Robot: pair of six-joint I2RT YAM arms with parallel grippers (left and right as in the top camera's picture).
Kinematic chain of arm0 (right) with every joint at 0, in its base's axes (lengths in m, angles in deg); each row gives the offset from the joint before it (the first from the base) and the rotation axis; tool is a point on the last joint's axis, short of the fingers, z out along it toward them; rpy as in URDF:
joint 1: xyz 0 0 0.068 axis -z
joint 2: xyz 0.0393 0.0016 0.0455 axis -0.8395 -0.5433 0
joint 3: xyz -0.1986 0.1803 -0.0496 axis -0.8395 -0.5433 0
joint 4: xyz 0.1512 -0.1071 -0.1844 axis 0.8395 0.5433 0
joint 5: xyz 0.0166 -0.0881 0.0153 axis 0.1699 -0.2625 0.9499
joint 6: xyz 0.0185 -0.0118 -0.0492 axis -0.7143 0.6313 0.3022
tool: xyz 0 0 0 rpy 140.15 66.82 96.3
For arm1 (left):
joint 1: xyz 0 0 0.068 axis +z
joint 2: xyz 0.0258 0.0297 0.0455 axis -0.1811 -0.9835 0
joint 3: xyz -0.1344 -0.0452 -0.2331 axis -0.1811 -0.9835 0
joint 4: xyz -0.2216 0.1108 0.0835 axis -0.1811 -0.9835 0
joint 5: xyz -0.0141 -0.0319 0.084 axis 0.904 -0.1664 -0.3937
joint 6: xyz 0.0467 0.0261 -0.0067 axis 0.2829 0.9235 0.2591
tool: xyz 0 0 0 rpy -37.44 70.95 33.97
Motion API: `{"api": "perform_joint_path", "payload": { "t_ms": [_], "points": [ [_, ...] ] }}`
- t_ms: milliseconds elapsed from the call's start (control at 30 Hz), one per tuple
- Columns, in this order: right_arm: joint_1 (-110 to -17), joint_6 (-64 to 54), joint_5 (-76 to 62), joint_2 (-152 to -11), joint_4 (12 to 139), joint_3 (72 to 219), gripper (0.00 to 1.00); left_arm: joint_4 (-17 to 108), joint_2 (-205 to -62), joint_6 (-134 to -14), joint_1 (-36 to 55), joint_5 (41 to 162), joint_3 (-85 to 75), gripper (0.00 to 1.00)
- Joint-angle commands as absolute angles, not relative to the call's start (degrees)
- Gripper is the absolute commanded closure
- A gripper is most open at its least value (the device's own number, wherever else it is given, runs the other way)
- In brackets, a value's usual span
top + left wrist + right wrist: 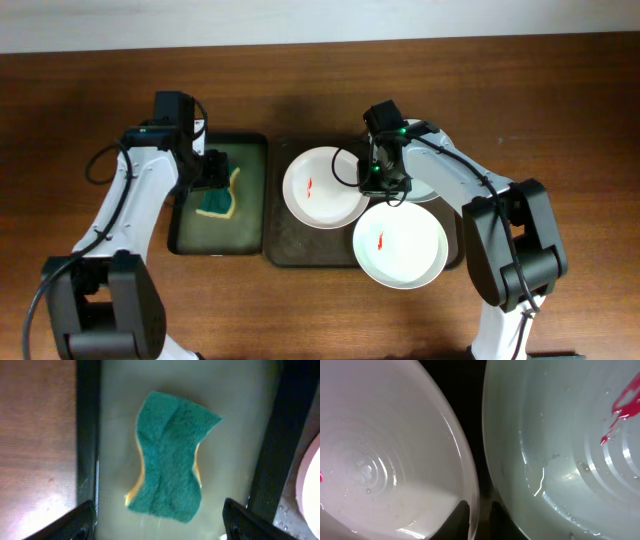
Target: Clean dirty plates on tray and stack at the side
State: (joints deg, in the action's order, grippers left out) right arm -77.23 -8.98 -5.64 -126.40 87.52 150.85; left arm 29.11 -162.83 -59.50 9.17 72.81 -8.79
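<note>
Though the left gripper [161, 524] hangs just above the green sponge [170, 457], its fingertips [80, 521] stand wide apart at the two lower corners of the wrist view and touch nothing. The sponge lies curled on the wet, pale floor of the small tray [87, 435], between its dark rims. Seen from above, the left arm reaches forward from the near left of the table [560, 100], with its elbow bowed outward and its wrist pointing down over that small tray.

The right gripper [479, 520] sits low between two plates. One dark finger [459, 519] shows inside the rim of the left-hand plate [380, 460] and the other just outside it, so the rim runs between them. Whether they pinch it cannot be told. Just beside it, the other plate [555, 460] carries a red smear [622, 402] and water drops. Seen from above, the right arm bends in from the near right. Its forearm crosses the far-right plate [428, 187], which is mostly hidden, and its wrist is turned down where the rims meet. All three plates rest on the large tray [290, 245], and the nearest plate [400, 250] overhangs its front edge.
</note>
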Motion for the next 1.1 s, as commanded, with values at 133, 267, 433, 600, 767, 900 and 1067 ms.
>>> {"api": "perform_joint_path", "payload": {
  "t_ms": [133,267,433,600,767,900,1067],
  "points": [
    [-77.7,-8.8,-6.3,-127.0,88.1,150.3,0.83,37.4,-163.4,-57.0,9.1,74.9,-16.1,0.21],
    [-77.7,-8.8,-6.3,-127.0,88.1,150.3,0.83,40.3,-163.4,-57.0,9.0,75.0,-19.8,0.21],
    [-77.7,-8.8,-6.3,-127.0,88.1,150.3,0.83,45.5,-163.4,-57.1,8.4,75.0,-23.3,0.22],
    [-77.7,-8.8,-6.3,-127.0,88.1,150.3,0.82,48.6,-163.4,-57.5,8.1,76.0,-23.8,0.34],
    [-77.7,-8.8,-6.3,-127.0,88.1,150.3,0.82,50.0,-164.1,-57.5,7.5,75.3,-24.0,0.42],
    [-77.7,-8.8,-6.3,-127.0,88.1,150.3,0.82,51.2,-166.5,-57.7,7.1,73.5,-24.0,0.39],
    [-77.7,-8.8,-6.3,-127.0,88.1,150.3,0.82,51.5,-168.6,-57.8,7.1,73.6,-24.0,0.51]
  ]
}}
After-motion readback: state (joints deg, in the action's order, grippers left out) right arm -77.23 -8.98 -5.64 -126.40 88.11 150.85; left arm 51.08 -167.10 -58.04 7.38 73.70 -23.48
